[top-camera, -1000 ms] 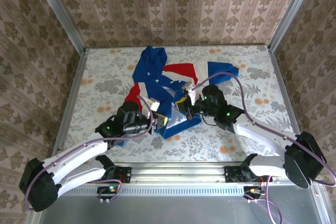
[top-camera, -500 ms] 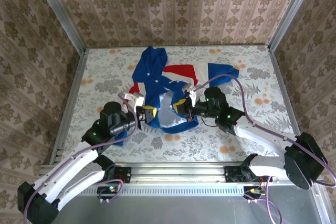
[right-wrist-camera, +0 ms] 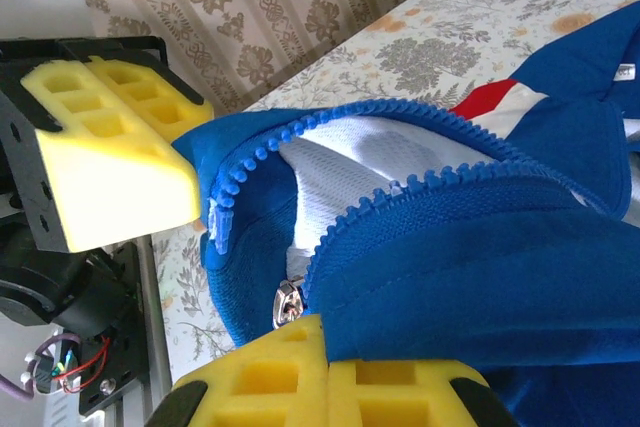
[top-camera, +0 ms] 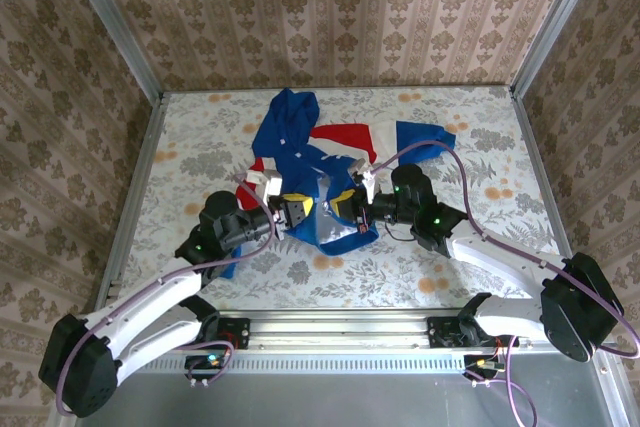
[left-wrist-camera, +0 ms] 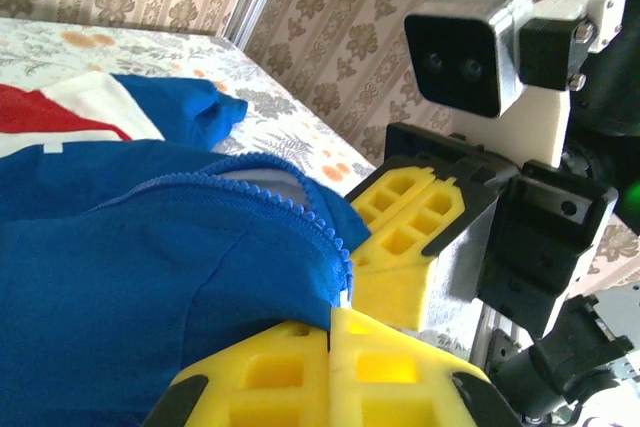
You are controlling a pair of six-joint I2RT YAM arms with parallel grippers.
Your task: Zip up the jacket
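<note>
My left gripper (left-wrist-camera: pixel 330 352) is clamped on the royal-blue hooded fabric zip jacket's (top-camera: pixel 290 127) toothed edge. My right gripper (right-wrist-camera: pixel 325 362) pinches the facing edge beside the silver metal zip slider (right-wrist-camera: pixel 288 303).

- Left arm (top-camera: pixel 150 297) is extended forward and angled inward from its base.
- Right arm (top-camera: pixel 500 252) is extended the same way, mirrored.
- Left gripper (top-camera: pixel 293 209): the yellow pads (left-wrist-camera: pixel 290 372) are pressed together, clamped on the jacket (top-camera: pixel 290 132) edge.
- Right gripper (top-camera: pixel 345 204): its pads (right-wrist-camera: pixel 280 382) are likewise closed on the jacket.
- The grippers are faced tip to tip, close together.
</note>
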